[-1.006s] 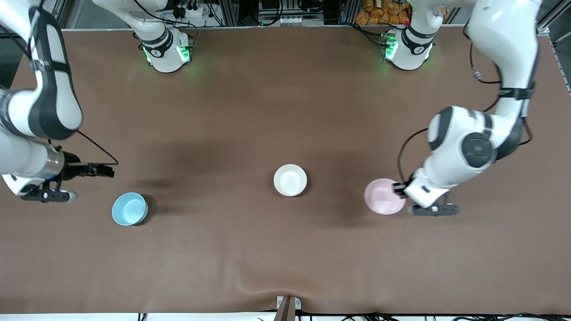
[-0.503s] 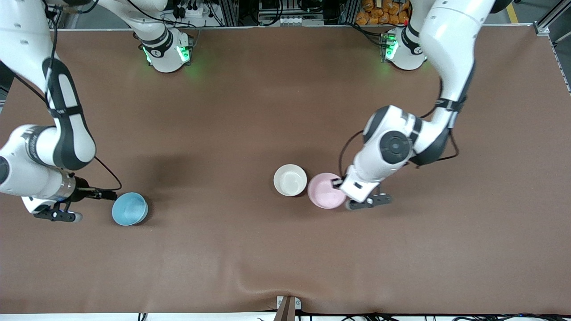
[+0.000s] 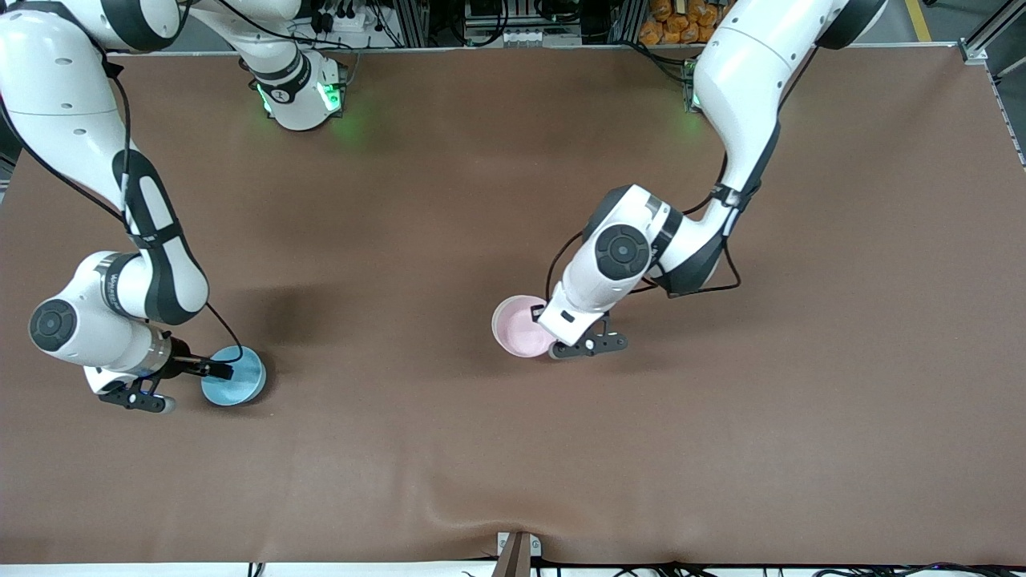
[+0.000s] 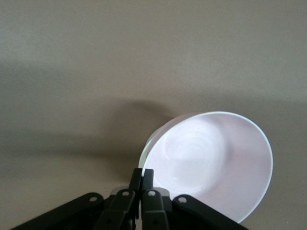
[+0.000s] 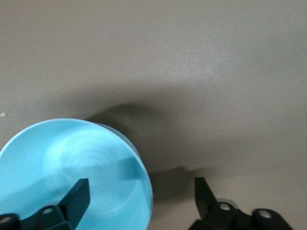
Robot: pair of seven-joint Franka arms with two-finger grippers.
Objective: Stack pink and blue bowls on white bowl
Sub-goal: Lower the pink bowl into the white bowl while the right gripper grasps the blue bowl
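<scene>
pink bowl (image 3: 517, 324) hangs pinched by its rim in the left gripper (image 3: 551, 335), fingers clamped together on it, right over the white bowl (image 4: 145, 152), of which only a rim sliver shows underneath; this looks like the placing step, so next it likely needs lowering and letting go. right gripper (image 3: 215, 370) straddles the blue bowl (image 3: 233, 375) rim, fingers apart, one inside, one outside. count: one pink, one blue, one white
</scene>
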